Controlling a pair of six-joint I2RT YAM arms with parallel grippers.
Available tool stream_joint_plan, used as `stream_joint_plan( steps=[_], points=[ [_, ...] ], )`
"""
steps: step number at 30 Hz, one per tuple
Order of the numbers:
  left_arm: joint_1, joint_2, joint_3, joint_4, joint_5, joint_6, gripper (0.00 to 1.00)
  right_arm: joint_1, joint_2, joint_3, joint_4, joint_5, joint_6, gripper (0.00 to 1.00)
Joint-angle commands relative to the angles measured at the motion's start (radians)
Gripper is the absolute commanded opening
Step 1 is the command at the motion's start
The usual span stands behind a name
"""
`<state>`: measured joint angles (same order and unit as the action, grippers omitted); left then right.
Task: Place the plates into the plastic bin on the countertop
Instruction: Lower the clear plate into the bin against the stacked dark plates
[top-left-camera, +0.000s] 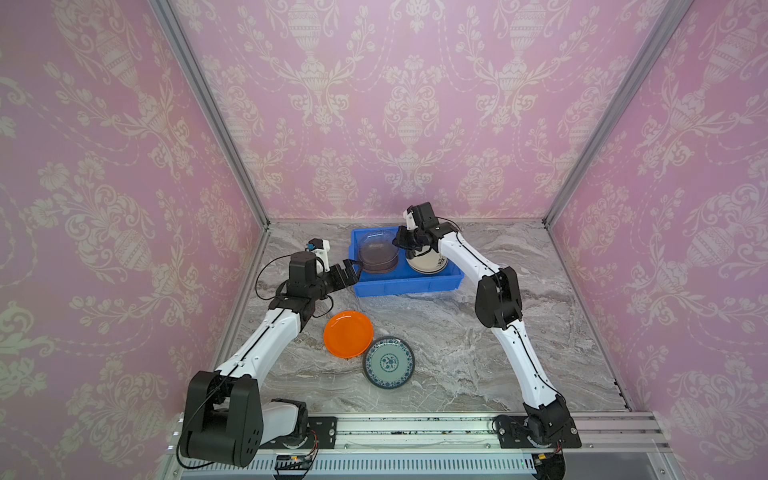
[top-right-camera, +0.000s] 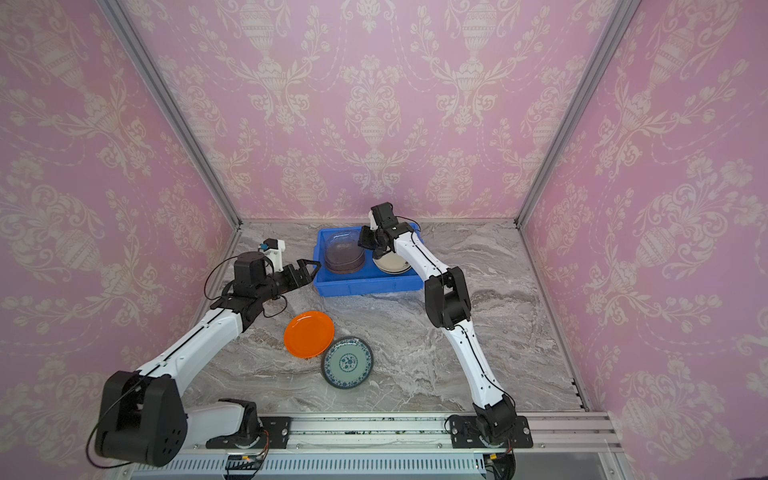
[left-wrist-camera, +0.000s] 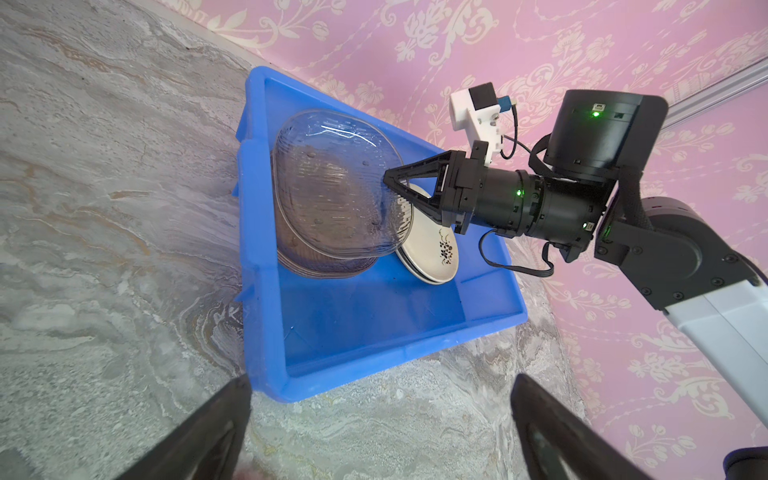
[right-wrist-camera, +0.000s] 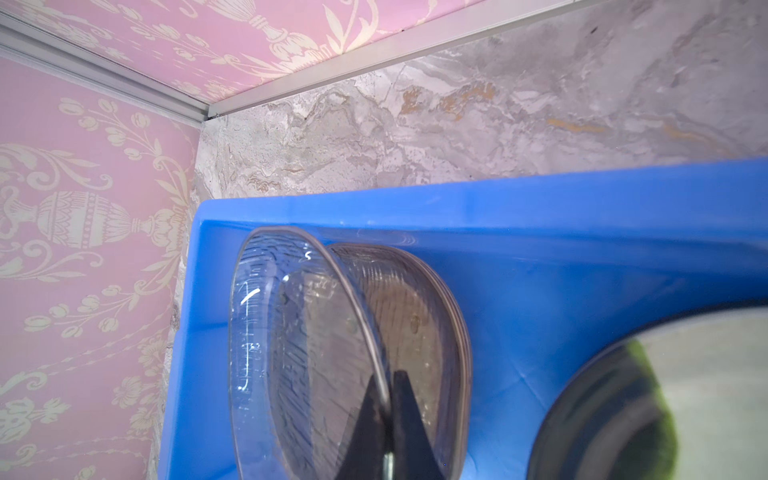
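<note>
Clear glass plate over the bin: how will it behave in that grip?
The clear glass plate looks rigid, so it should not flex. Its glossy rim, pinched at one edge by the jaws of the right gripper, may slip or pivot. Probably fragile: lowering it gently onto the glass stack seems wise.

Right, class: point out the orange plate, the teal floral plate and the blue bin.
orange plate (top-left-camera: 348, 333), in a top view, centre.
teal floral plate (top-left-camera: 389, 362), in a top view, patterned middle.
blue bin (top-left-camera: 409, 286), in a top view, near outer wall.

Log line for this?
right end effector: shut on clear glass plate over bin | left end effector: open, empty | orange plate, floral plate: on countertop
</note>
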<state>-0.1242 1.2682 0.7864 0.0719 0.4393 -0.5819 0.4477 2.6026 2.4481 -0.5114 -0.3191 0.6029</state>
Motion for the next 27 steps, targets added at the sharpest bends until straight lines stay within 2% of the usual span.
stream_joint_plan(
  steps=[1,8,17,27],
  points=[
    [0.01,0.009,-0.015,0.033,0.013,-0.007,0.99,0.011,0.029,0.052,-0.012,0.024,0.03,0.0],
    [0.014,0.003,-0.014,0.024,0.01,-0.001,0.99,0.016,0.04,0.055,-0.03,0.059,0.038,0.0],
    [0.014,0.004,-0.016,0.033,0.022,-0.019,0.99,0.028,0.044,0.056,-0.023,0.079,0.057,0.18],
    [0.016,0.019,-0.016,0.054,0.037,-0.038,0.97,0.042,0.024,0.053,-0.067,0.162,0.033,0.23]
  ],
)
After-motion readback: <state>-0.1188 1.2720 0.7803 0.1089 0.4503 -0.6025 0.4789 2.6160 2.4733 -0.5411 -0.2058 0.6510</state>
